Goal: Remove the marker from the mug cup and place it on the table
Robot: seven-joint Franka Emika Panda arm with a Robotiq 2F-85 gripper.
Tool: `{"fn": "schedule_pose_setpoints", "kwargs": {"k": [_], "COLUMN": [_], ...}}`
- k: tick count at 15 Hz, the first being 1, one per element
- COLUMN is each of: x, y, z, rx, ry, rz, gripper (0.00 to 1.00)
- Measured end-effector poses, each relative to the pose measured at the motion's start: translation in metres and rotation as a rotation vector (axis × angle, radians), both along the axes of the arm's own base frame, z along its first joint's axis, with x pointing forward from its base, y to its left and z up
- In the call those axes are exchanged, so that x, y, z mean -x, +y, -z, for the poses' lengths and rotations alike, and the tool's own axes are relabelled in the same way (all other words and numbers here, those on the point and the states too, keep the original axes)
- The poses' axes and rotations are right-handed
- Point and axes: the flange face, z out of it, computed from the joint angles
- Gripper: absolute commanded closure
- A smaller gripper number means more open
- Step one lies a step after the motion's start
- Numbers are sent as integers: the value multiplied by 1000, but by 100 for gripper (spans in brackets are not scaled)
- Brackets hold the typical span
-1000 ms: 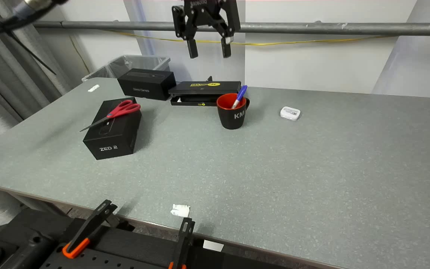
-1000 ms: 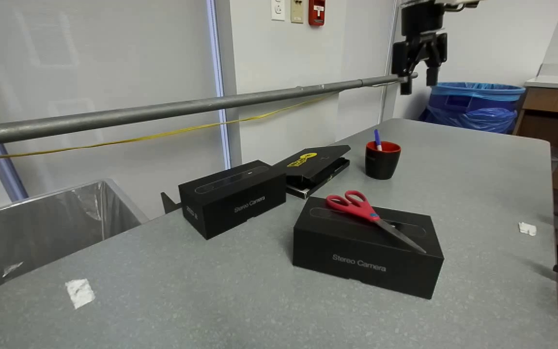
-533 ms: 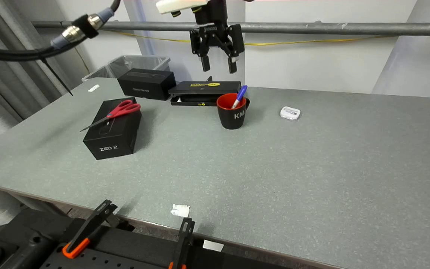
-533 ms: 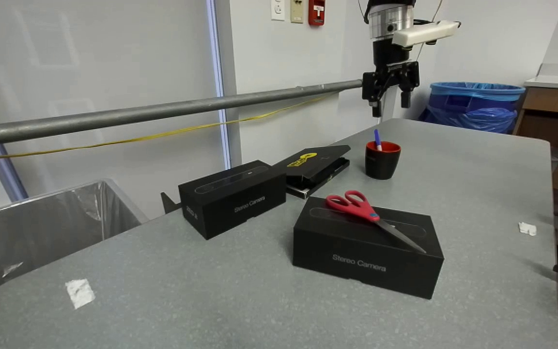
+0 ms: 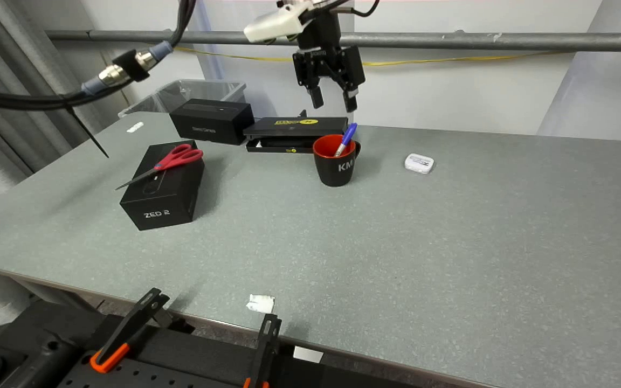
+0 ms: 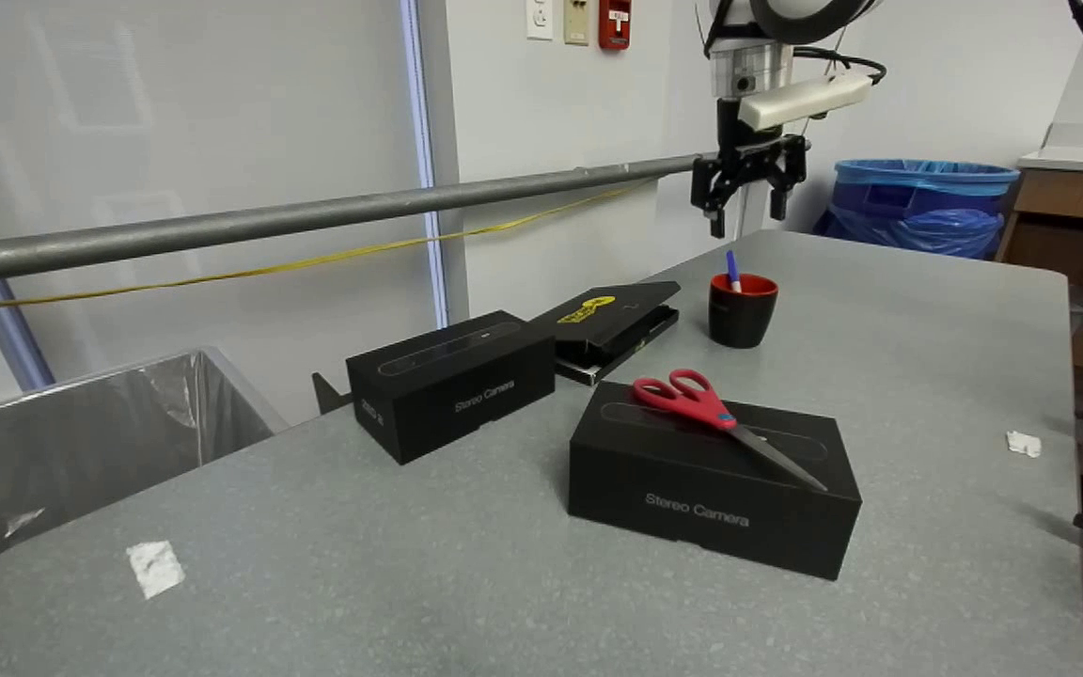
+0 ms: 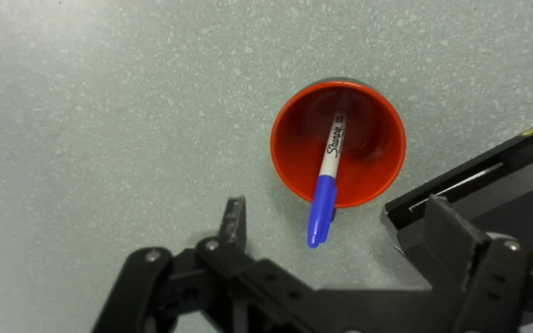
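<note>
Looking down into the mug cup [image 7: 361, 157] on the table [image 7: 132, 115]. Seeing the marker [image 7: 329, 167] aslant inside, blue cap [image 7: 321, 210] jutting out. Noting a black box [image 7: 507, 203] just beside the mug cup and, cap-side of it, the gripper [image 7: 336, 203], jaws parted.

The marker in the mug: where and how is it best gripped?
Probably by the blue cap, from above, jaws closing across its width. The marker leans in the mug, that cap end sticking out past the edge and the white barrel down inside. The gripper hangs open above, facing down.
</note>
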Motion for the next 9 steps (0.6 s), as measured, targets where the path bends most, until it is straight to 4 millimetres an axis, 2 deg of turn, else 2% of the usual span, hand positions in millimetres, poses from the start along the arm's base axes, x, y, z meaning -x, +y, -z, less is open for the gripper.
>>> {"fn": "schedule_pose_setpoints", "kwargs": {"k": [4,9], "x": [-4,-14], "y": [-8,-18], "z": [31,47], "rx": [21,50], "ry": [3,-51], "rz": [83,168], "gripper": [0,0]}}
